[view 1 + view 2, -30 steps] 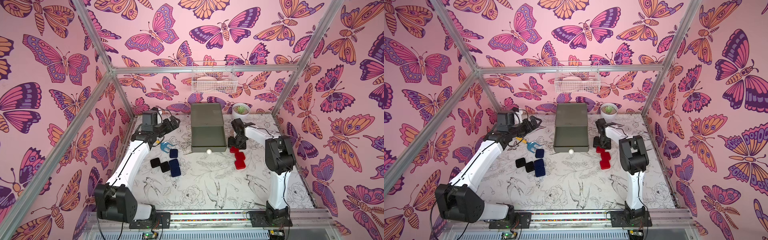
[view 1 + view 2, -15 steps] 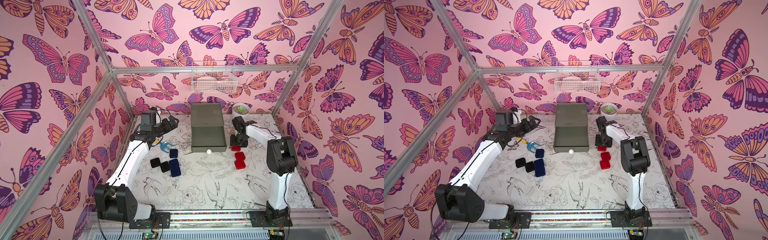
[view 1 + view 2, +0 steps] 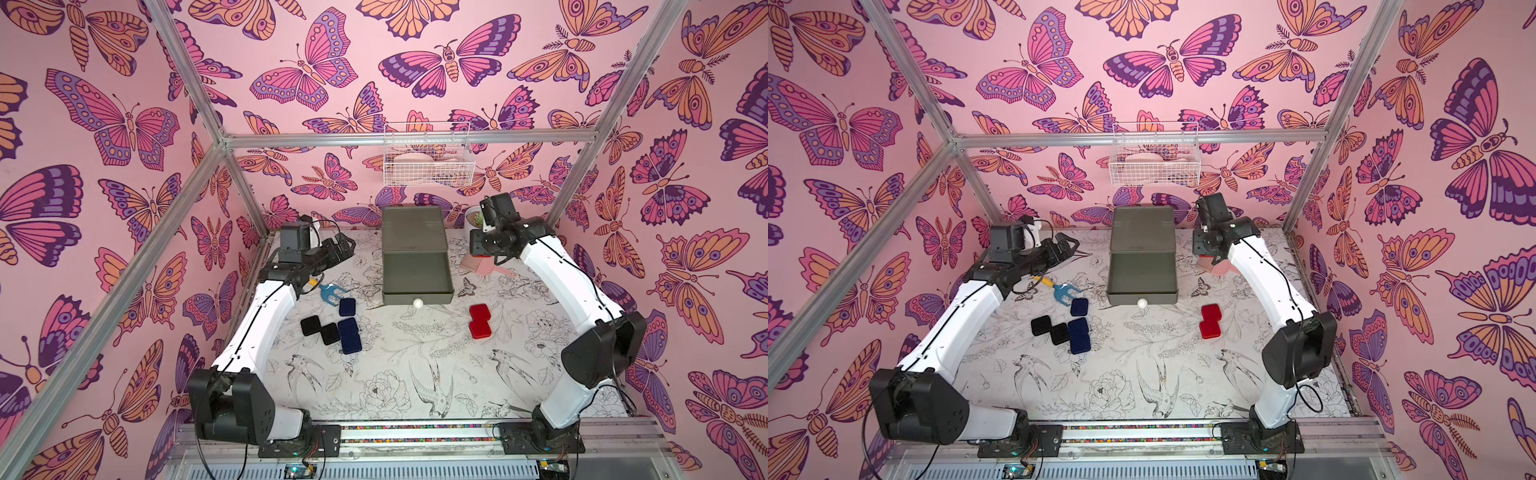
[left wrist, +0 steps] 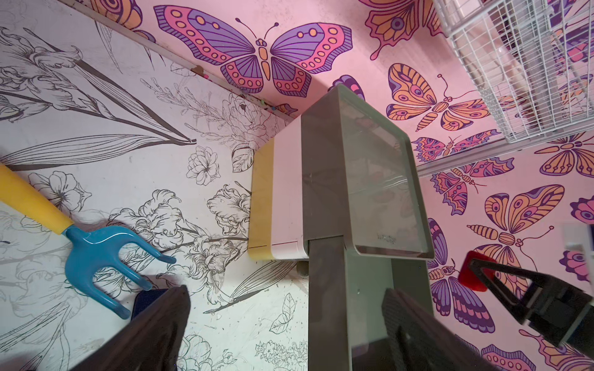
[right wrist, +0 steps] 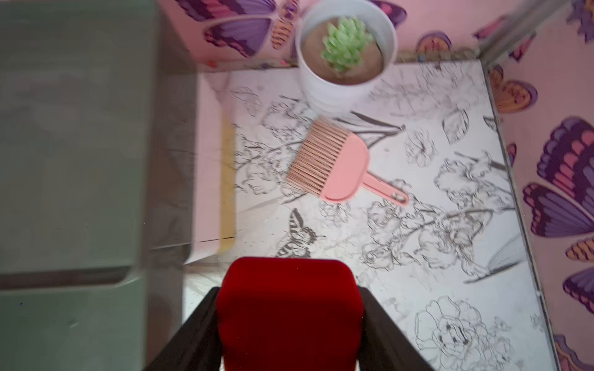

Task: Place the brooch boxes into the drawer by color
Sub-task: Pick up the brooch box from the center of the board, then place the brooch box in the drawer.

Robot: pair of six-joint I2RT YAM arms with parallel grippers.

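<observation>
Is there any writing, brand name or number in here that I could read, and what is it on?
No text in any view can be read.
Small embossed mark on the drawer, olive-green top: too small to read.
Faint scribble on the table mat: blurred, unreadable.
Red brooch box: no marking shows.

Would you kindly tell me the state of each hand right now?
Left hand: open, empty.
Right hand: closed on a red velvety rounded-square brooch box.

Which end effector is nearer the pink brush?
Right. The right end effector hangs close by the pink brush; the left end effector sits to the left of the drawer chest.
</observation>
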